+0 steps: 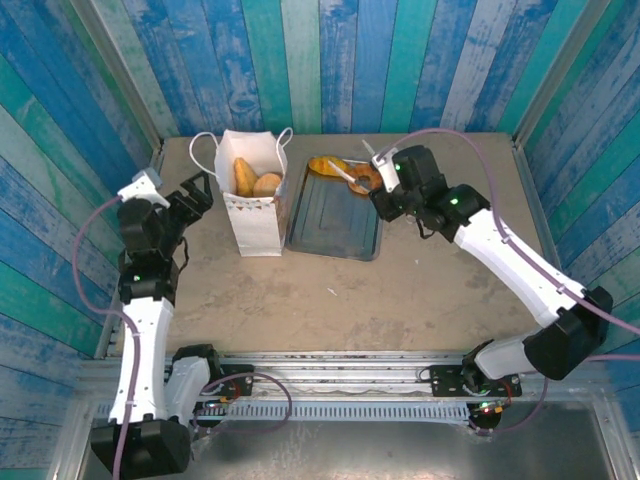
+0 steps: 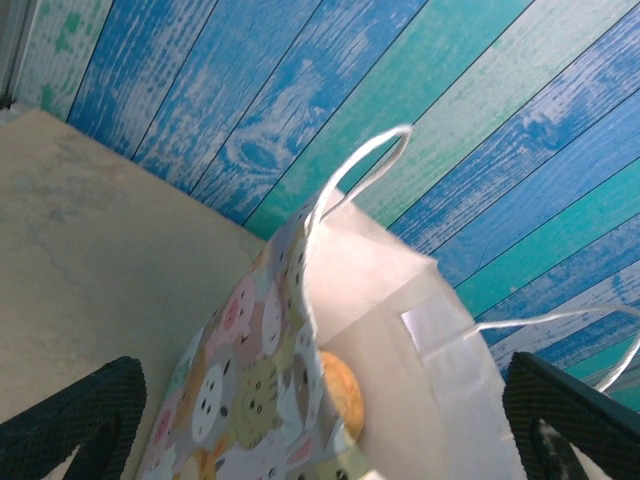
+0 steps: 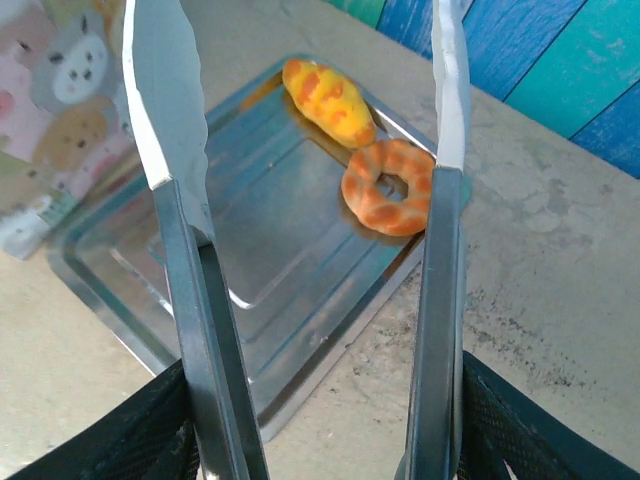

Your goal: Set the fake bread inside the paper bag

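The white paper bag (image 1: 255,215) stands upright at the table's back, left of a grey tray (image 1: 335,225). Two golden pieces of fake bread (image 1: 245,175) lie inside it. In the left wrist view one orange bun (image 2: 340,390) shows through the bag's (image 2: 380,290) open mouth. On the tray's far end lie a ring doughnut (image 3: 392,187) and a long yellow-orange pastry (image 3: 328,100). My left gripper (image 1: 195,195) is open just left of the bag, holding nothing. My right gripper (image 1: 390,185) is partly open around metal tongs (image 3: 175,130), whose spread tips hover over the doughnut (image 1: 362,180).
The bag's cord handles (image 2: 360,170) stick up above its rim. Blue and green plank walls enclose the table on three sides. Bare table surface (image 1: 400,290) lies in front of the tray and bag.
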